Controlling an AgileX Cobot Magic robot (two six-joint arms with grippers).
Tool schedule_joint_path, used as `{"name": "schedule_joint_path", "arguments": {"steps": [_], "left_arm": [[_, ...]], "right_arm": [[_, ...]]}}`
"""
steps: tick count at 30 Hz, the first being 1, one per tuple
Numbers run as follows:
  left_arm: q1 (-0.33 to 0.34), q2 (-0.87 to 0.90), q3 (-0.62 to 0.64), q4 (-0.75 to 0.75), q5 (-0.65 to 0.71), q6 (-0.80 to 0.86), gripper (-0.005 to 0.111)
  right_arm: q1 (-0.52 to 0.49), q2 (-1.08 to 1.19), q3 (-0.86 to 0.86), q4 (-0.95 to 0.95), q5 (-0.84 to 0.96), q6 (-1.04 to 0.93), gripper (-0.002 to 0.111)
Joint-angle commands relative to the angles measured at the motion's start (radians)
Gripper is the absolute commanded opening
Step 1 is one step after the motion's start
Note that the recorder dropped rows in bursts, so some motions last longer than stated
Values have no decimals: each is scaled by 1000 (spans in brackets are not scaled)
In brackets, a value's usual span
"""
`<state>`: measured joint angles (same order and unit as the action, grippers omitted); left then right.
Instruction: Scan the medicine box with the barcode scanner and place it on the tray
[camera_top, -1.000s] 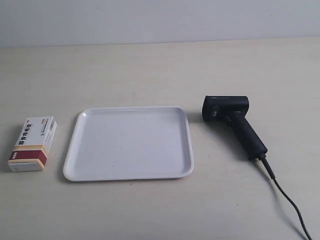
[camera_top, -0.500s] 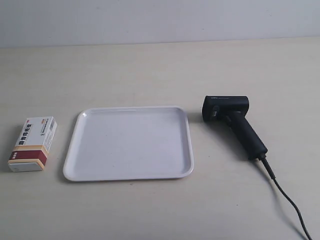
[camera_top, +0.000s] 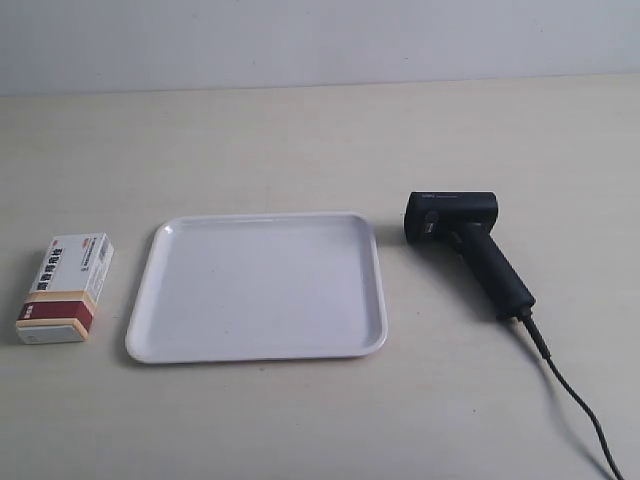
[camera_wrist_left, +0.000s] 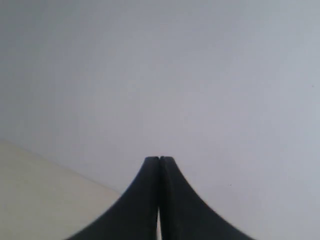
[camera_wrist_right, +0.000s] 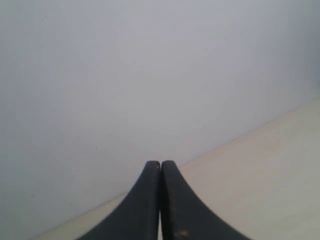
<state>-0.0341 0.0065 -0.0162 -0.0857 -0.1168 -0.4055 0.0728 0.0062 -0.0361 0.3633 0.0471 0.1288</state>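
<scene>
Left pincer and right pincer are sitting closed, empty, facing wall; neither is showing in the exterior view. Box is lying lengthwise just beside tray; scanner opposite side, on bench. Nearer arm: cannot tell.

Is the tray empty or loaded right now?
Empty. The tray shows bare white; the medicine box lies on the table beside it.
</scene>
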Motion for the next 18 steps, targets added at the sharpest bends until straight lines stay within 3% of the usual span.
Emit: {"name": "schedule_joint_path", "arguments": {"steps": [1, 5, 10, 11, 13, 15, 16, 18], "left_arm": [[1, 137, -96, 137, 14, 8, 0], [-8, 529, -163, 252, 80, 8, 0], [-147, 931, -226, 350, 50, 8, 1], [-200, 1015, -245, 363, 41, 8, 8], [-240, 1094, -271, 363, 31, 5, 26], [-255, 1174, -309, 377, 18, 27, 54], [-255, 1228, -332, 390, 18, 62, 74], [-255, 1297, -347, 404, 11, 93, 98]], "right_arm": [[-3, 28, -50, -8, 59, -59, 0], [-3, 233, -50, 4, 34, -110, 0], [-3, 525, -94, -3, 29, -112, 0], [-3, 583, -109, -3, 31, -112, 0], [-3, 635, -114, -3, 32, -112, 0], [-3, 679, -114, -2, 16, -112, 0], [-3, 701, -116, -2, 5, -112, 0], [-3, 720, -124, -2, 10, -112, 0]]}}
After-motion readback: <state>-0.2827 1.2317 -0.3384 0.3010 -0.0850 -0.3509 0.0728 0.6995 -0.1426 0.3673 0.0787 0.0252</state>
